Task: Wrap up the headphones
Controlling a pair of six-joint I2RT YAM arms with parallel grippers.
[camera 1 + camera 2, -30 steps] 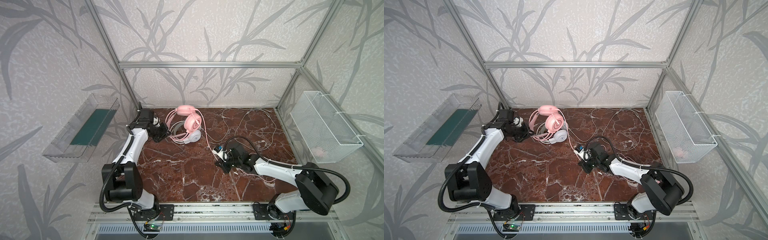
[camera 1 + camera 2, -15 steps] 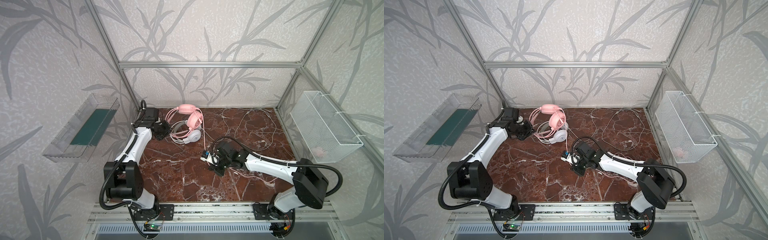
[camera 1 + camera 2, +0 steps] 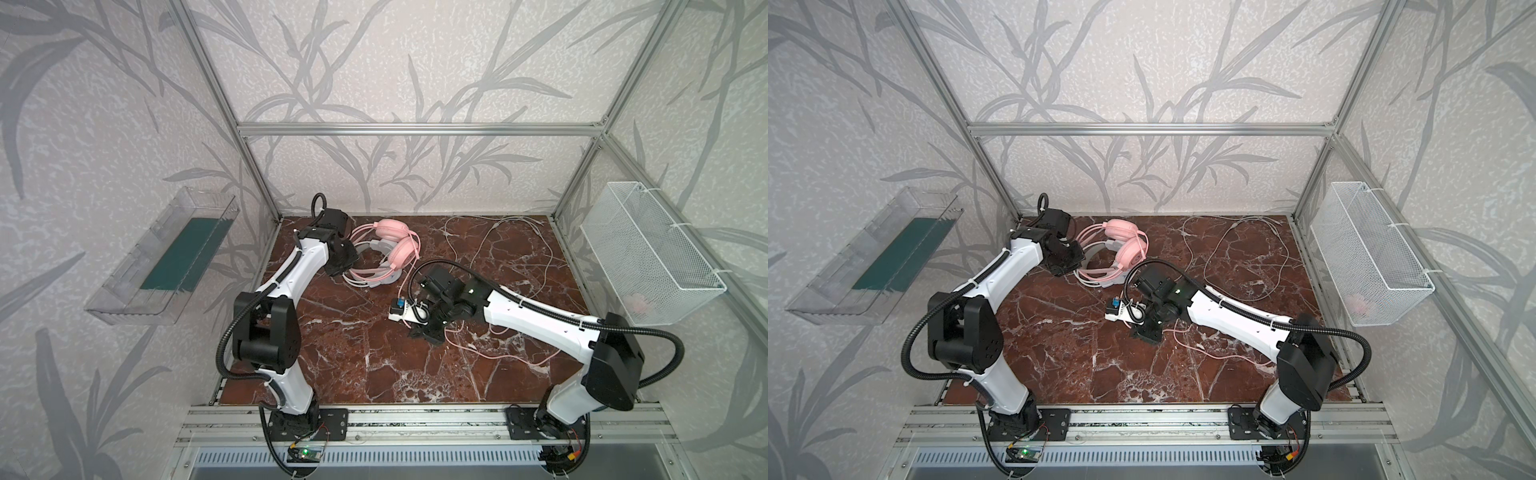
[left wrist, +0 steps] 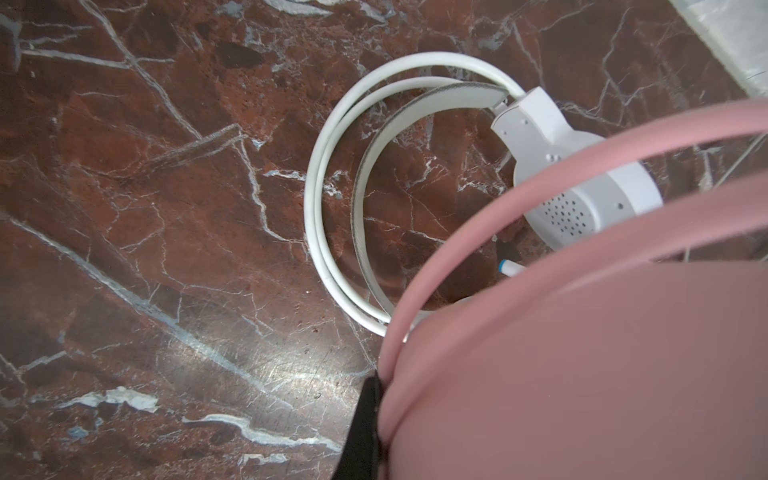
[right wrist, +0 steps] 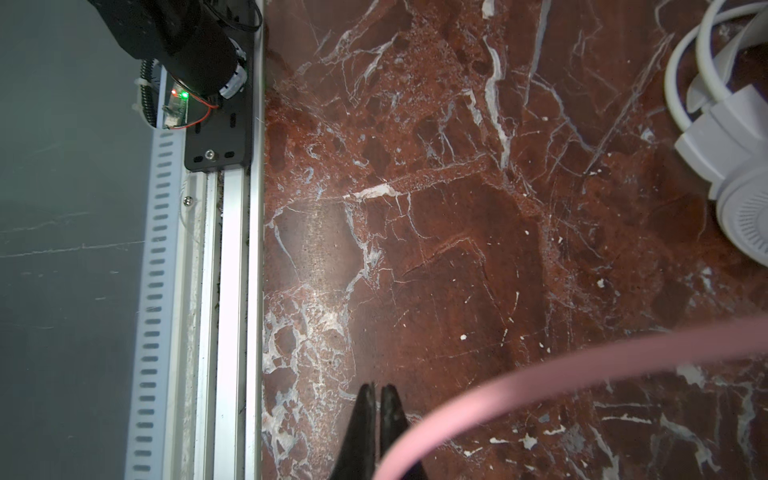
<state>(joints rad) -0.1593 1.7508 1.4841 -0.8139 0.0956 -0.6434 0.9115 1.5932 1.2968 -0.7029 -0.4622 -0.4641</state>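
In both top views, hardly begun, by judgement: no turn of cable laid around either headset. To count: two headsets, together at the back left of the table (image 3: 374, 365), with the pink headset (image 3: 400, 251) on top of the white headset (image 3: 390, 279). Also two cables: the pink cable (image 3: 404, 276) running from its headset forward to the middle, the white cable (image 3: 519, 221) spread loose at the back right. Further two grippers, one tray (image 3: 137, 309) on the left wall, one basket (image 3: 648, 257) on the right wall. Left gripper (image 3: 343, 262) clenched at the pink band. Right gripper (image 3: 428, 332) raised at the middle, closed, with the pink cable leading into it. In the left wrist view, one black finger (image 4: 362, 428) pressed against the pink band (image 4: 540, 174), so grasping the pink headset. Below it only one white headset (image 4: 582, 195), flat on the table. In the right wrist view, fingertips together (image 5: 377, 399), seemingly pinching the pink cable (image 5: 540, 365) further back, though not certain. One white cup (image 5: 739, 199) at the edge. Left to do, probably: the winding of both cables, all of it.
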